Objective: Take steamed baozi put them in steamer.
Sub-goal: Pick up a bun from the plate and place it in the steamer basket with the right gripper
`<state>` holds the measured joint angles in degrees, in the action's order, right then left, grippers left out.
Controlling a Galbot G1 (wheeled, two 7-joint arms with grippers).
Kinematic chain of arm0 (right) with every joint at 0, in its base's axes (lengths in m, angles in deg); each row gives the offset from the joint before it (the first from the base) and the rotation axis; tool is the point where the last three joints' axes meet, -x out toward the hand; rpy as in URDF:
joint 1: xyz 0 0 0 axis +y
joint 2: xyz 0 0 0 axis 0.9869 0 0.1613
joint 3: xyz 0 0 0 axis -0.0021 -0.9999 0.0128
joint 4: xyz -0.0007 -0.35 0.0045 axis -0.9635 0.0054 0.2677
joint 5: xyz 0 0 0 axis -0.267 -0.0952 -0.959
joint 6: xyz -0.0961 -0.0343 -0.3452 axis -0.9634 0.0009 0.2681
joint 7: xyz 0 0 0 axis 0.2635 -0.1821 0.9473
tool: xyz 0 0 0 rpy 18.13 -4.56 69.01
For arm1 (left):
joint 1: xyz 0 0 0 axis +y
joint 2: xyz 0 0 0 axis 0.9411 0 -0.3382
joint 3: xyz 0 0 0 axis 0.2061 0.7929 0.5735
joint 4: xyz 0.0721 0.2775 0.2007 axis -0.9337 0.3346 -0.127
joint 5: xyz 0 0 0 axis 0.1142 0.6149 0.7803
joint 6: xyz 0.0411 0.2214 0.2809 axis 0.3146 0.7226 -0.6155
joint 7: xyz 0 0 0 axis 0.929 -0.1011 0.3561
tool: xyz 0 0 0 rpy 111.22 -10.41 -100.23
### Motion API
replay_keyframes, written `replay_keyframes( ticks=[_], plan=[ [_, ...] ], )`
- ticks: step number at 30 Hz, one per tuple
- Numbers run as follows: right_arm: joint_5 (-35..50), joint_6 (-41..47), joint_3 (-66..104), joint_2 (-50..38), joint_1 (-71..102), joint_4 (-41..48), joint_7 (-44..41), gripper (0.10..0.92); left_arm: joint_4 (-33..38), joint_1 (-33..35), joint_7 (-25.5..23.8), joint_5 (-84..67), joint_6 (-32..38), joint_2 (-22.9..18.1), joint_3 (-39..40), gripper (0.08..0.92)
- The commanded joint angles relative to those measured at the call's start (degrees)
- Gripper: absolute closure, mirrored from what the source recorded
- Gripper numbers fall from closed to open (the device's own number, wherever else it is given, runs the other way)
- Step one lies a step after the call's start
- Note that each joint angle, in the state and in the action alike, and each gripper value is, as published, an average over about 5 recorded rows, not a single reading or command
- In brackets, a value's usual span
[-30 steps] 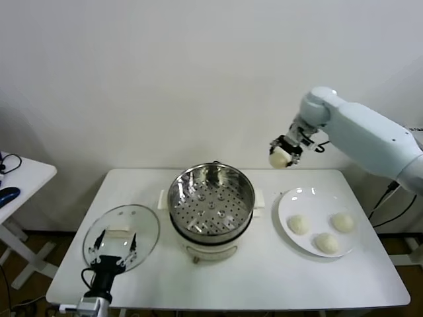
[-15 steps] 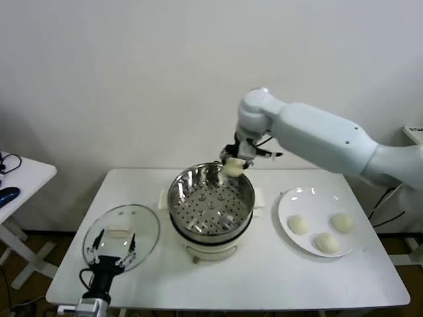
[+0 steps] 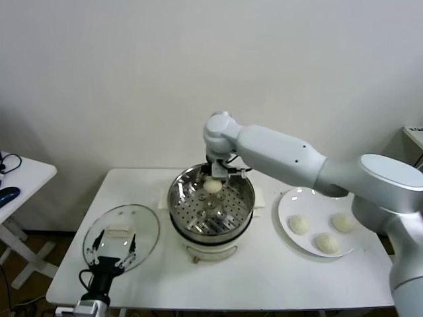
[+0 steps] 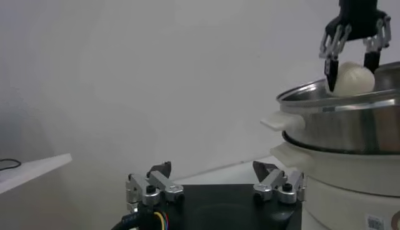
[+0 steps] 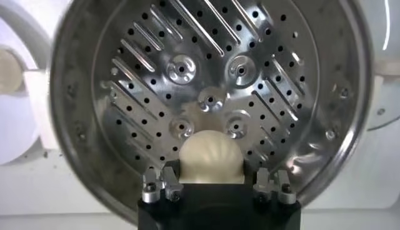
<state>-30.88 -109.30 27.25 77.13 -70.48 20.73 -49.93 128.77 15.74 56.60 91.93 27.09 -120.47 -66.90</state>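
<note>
Over the steamer (image 3: 211, 205), at the middle of the white worktop (image 3: 264, 271), the right claw (image 3: 213, 185) hangs from its long pale arm and grips one steamed baozi (image 3: 212, 186) between its fingers. The bun sits just above the rim at the pot's far side, over the perforated tray (image 5: 206, 94). From the right wrist, the same baozi (image 5: 209, 156) shows pinched between the claw's fingers (image 5: 159, 184), with the holed steel tray lying bare below it. From the left wrist view, the bun (image 4: 353, 78) appears at the steamer's (image 4: 340, 125) steel lip, held by the dark fingers of the right claw (image 4: 351, 65).

Three more baozi (image 3: 299, 224) (image 3: 343, 222) (image 3: 326, 243) lie on the flat white plate (image 3: 294, 198), which sits to the right of the steamer on the worktop, near it but apart. They do not touch each other.

Down at the near left edge, the left claw (image 3: 114, 252) rests idle with its fingers spread wide, holding nothing, just in front of the round glass lid (image 3: 122, 228) that lies flat on the worktop to the left of the steamer. A second small white table (image 3: 23, 175) stands farther left.
</note>
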Motion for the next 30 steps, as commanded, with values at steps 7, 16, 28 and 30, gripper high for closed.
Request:
replay_keyframes(
  ticks=[7, 16, 28, 30],
  plan=[
    [-5.53, -1.76, 1.08, 2.78, 3.72, 5.15, 0.09, 0.372, -0.34, 0.05, -0.12, -0.90, 0.28, -0.17, -0.12, 0.177],
    [-5.81, -2.12, 1.05, 2.14, 4.40, 5.07, 1.41, 0.320, -0.70, 0.07, -0.11, -0.90, 0.22, -0.20, -0.20, 0.177],
    [-4.18, -4.93, 1.23, 0.29, 1.96, 2.77, 1.32, 0.203, -0.72, 0.13, -0.05, -0.88, 0.10, -0.18, -0.40, 0.177],
    [-1.78, -4.93, 0.83, -1.00, -0.21, 0.78, 0.50, 0.202, -0.74, 0.09, -0.03, -0.90, 0.05, -0.14, -0.44, 0.177]
  ],
)
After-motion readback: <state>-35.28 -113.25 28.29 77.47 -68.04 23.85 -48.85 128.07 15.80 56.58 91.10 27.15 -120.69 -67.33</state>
